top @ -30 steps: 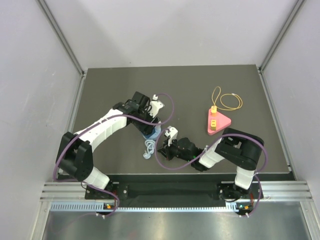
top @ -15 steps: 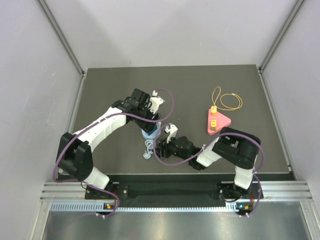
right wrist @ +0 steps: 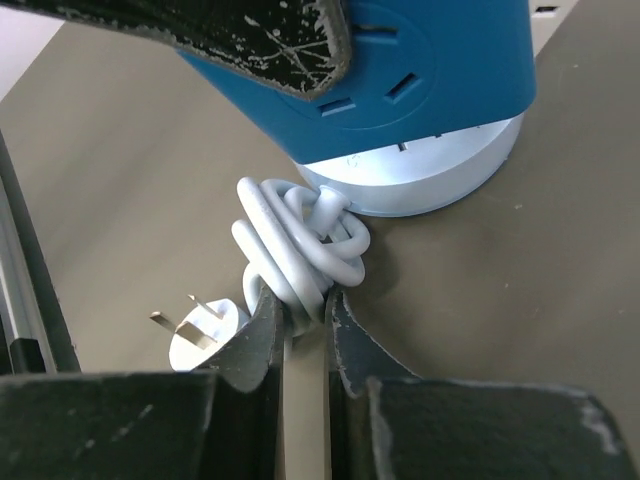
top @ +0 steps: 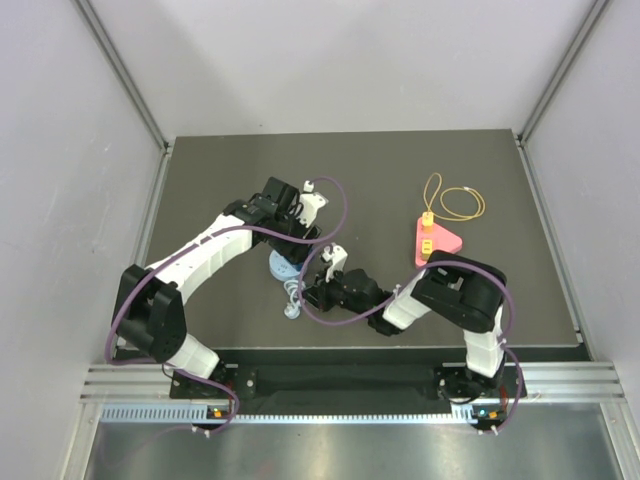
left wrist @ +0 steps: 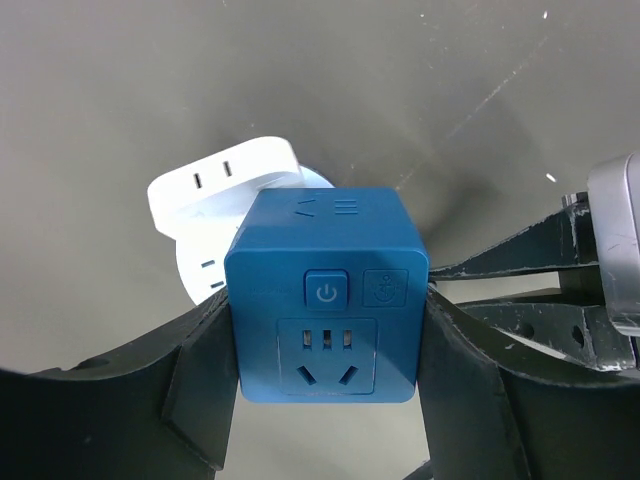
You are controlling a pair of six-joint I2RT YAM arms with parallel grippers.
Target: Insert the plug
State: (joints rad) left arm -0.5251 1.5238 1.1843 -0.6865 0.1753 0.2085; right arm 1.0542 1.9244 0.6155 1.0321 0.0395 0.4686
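Observation:
A blue socket cube (left wrist: pixel 325 295) with a power button and a socket face sits on a round white base (left wrist: pixel 225 195). My left gripper (left wrist: pixel 325 375) is shut on the cube's two sides; it also shows in the top view (top: pixel 288 252). The cube's white cable (right wrist: pixel 300 245) lies coiled on the table, ending in a white plug (right wrist: pixel 205 335) with bare metal prongs pointing left. My right gripper (right wrist: pixel 303 310) is shut on a loop of the coil just beside the plug; it is low on the table at the near middle in the top view (top: pixel 303 293).
A pink triangular block (top: pixel 437 243) with a yellow connector stands at the right. A thin yellow wire loop (top: pixel 455 202) lies behind it. The dark table's near edge (top: pixel 340 348) is close below my right gripper.
My right gripper has moved left to the cable coil and closed on it. My left gripper still holds the blue cube.

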